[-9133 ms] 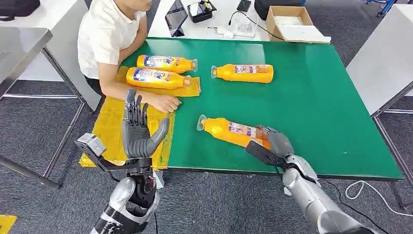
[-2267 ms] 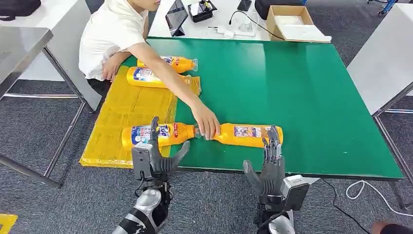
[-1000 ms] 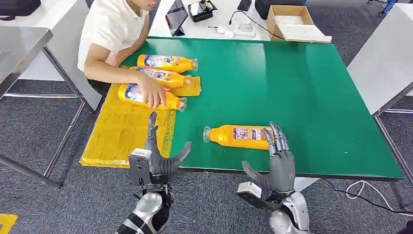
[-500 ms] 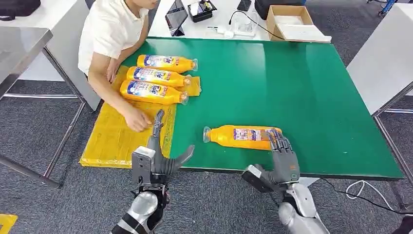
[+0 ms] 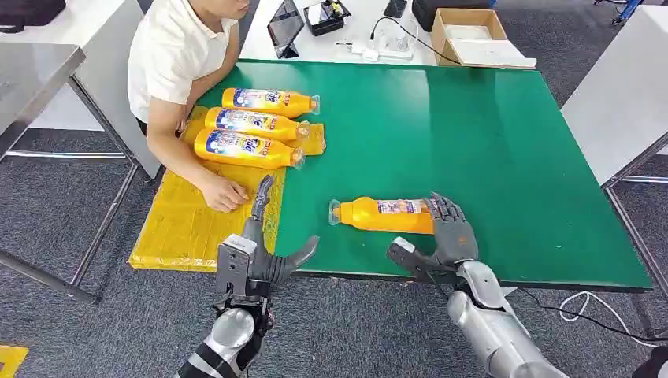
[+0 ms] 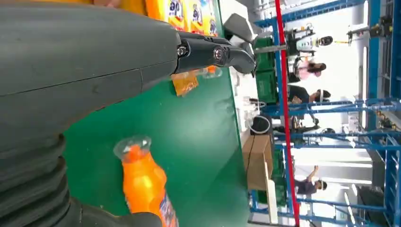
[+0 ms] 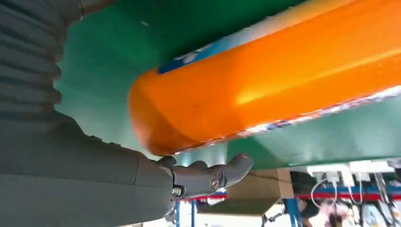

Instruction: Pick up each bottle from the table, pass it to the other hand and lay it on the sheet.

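3 bottles (image 5: pixel 250 147) are seen lying side by side at the far end of the yellow sheet (image 5: pixel 185 224), which is draped over the left edge of the green table (image 5: pixel 504 157); that much of the job is judged done. 1 bottle (image 5: pixel 382 215) is left, lying on its side on the table to the right of the sheet, near the front edge, its cap pointed toward the sheet. For this 4th bottle the lift, the pass and the laying down are all judged yet to come.

The right hand (image 5: pixel 447 232) is placed over the base end of that bottle, the end farthest from the sheet, with the fingers draped on top and the thumb spread below. In the right wrist view the bottle's orange body (image 7: pixel 265 85) is shown clear of the palm, the thumb (image 7: pixel 213 176) not closed round it. The bottle is not lifted; the grip is not yet made.

The left hand (image 5: pixel 264 252) is held upright at the front edge of the table, just beside the sheet's near corner, fingers spread, nothing in it. It is judged to be placed for the handover.

A seated person's hand (image 5: pixel 224 193) is rested on the sheet, between the 3 bottles and the left hand.
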